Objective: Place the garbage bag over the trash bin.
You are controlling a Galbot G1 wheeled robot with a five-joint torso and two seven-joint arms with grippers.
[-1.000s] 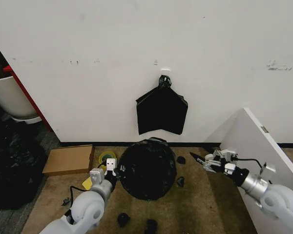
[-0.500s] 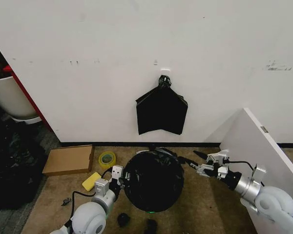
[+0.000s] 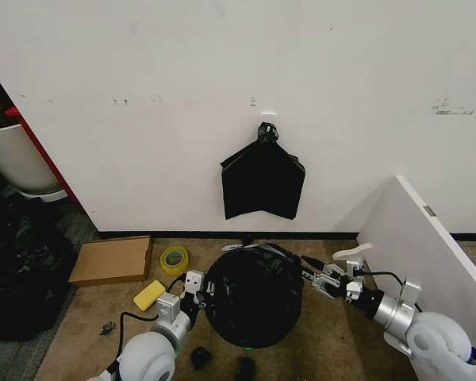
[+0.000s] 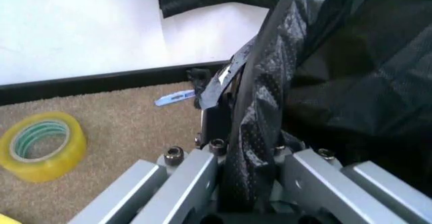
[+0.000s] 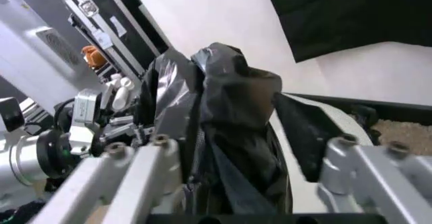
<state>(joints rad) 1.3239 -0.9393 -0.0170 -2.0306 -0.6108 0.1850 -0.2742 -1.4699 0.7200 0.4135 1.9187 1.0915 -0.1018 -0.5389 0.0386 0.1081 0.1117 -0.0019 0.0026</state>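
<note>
The glossy black garbage bag (image 3: 252, 298) bulges in a round shape on the carpet in front of me. The trash bin is hidden under it. My left gripper (image 3: 200, 295) is at the bag's left edge, shut on a fold of the crinkled bag (image 4: 253, 133) that is pinched between its fingers (image 4: 202, 178). My right gripper (image 3: 308, 270) is closing on the bag's right edge, with a thick bunch of the bag's plastic (image 5: 233, 133) between its fingers (image 5: 159, 158). The right wrist view also shows the left gripper (image 5: 88, 128) farther off, across the bag.
A flat black bundle (image 3: 263, 181) hangs on the wall behind. A cardboard box (image 3: 111, 259), a yellow tape roll (image 3: 174, 258) and a yellow sponge (image 3: 148, 294) lie to the left. A white board (image 3: 416, 238) leans at the right. Small dark objects (image 3: 200, 357) lie on the near carpet.
Both grippers came closer to me, the right one also lower, drawing the bag with them. The bag now sits nearer and looks fuller.
</note>
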